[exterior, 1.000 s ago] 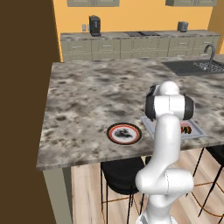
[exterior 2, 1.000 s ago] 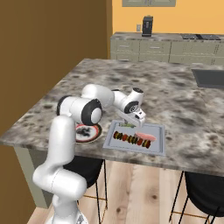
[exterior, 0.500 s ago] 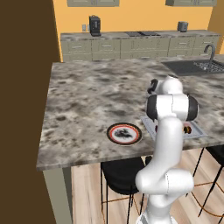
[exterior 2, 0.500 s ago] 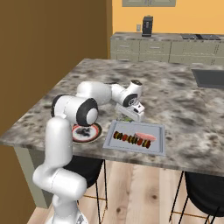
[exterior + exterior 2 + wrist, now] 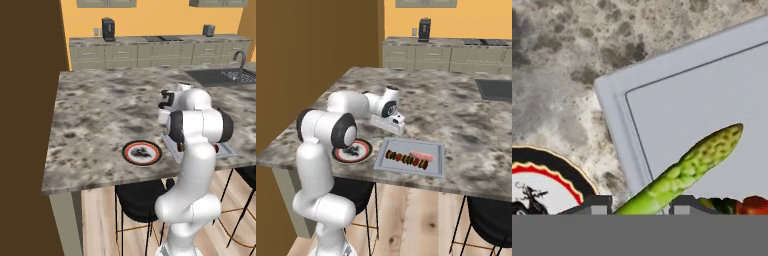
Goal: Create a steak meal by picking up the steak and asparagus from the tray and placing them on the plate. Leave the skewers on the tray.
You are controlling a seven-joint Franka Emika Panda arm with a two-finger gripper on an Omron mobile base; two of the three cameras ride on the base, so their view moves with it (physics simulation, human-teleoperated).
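The tool (image 5: 396,125) is pinching the asparagus (image 5: 684,172) by its base, holding the stalk up over the far left corner of the tray (image 5: 612,100), so the carry step looks underway. The steak (image 5: 422,155) and skewers (image 5: 406,160) sit on the tray. I'd say next is swinging left over the plate (image 5: 353,150) on the worktop (image 5: 456,107), then letting go.

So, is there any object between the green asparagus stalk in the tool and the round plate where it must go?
Nothing visible does. The tool holds the thin green asparagus stalk above the light-grey tray's corner; only bare speckled stone counter lies between it and the round red-ringed plate.
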